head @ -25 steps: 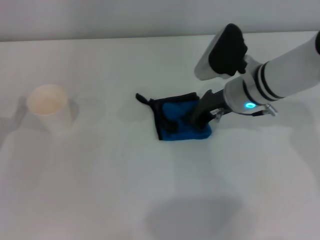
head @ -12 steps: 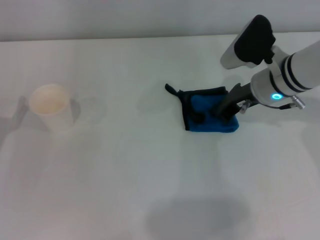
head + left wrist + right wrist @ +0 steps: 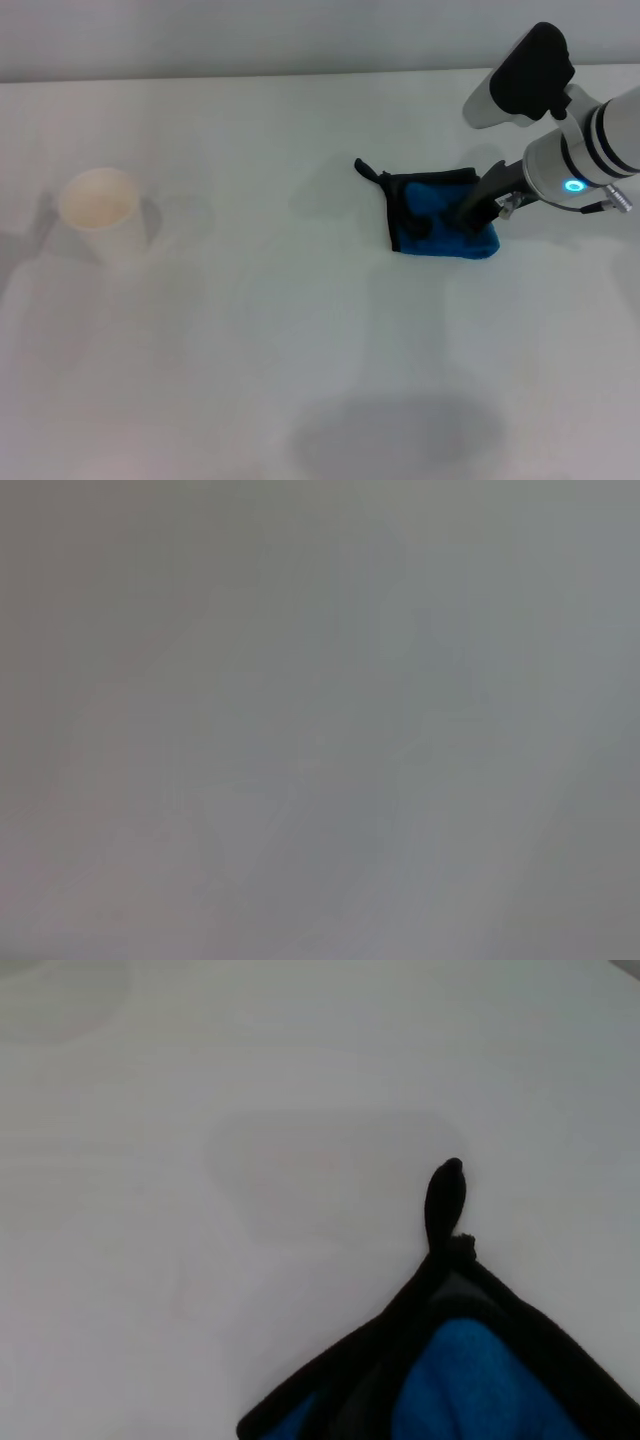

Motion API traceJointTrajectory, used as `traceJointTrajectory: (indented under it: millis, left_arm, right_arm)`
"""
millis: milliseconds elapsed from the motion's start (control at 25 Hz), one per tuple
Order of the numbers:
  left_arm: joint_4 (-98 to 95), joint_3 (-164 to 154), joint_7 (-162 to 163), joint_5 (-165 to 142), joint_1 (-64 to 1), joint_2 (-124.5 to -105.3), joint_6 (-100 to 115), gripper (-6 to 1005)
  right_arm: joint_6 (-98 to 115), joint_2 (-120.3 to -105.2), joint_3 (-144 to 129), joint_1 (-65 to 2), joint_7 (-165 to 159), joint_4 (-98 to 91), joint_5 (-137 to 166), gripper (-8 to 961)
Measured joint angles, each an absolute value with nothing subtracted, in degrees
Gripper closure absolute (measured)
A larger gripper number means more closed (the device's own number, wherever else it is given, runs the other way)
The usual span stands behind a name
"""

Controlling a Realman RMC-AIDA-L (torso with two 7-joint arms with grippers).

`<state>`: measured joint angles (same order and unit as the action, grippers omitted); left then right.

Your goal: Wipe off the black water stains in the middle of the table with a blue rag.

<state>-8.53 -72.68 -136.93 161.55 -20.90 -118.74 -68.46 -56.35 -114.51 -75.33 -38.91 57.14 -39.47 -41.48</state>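
— White tabletop (image 3: 250, 380); where's the rag?
— Blue rag (image 3: 440, 228) lies right of centre, my right gripper (image 3: 478, 215) pressing it flat to wipe. Fingers' state I cannot tell. No stain visible; paper cup (image 3: 97, 210) far left.

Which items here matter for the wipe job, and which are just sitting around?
Job:
- blue rag, pressed under the right gripper
- table, the surface being wiped; no black stain visible now

Idle:
- paper cup, upright at the table's left side
- left gripper: not in view
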Motion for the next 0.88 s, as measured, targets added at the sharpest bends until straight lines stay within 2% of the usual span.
traceJointTrajectory:
  millis: [280, 720, 880]
  left_arm:
    - [-8.5, -72.7, -136.9, 161.5, -21.0, -118.74, -68.1, 108]
    - [-8.5, -72.6, -136.9, 161.5, -21.0, -118.74, -67.7, 109]
    - [-8.5, -72.5, -136.9, 161.5, -21.0, -118.74, -67.7, 109]
  right_arm:
    - [-56.8, -115.16, -75.4, -36.4, 57.5, -44.2, -40.0, 885]
    - [-57.9, -115.05, -75.1, -29.3, 59.4, -56.6, -48.1, 705]
    - [-58.3, -115.27, -71.6, -28.8, 63.2, -56.7, -56.0, 540]
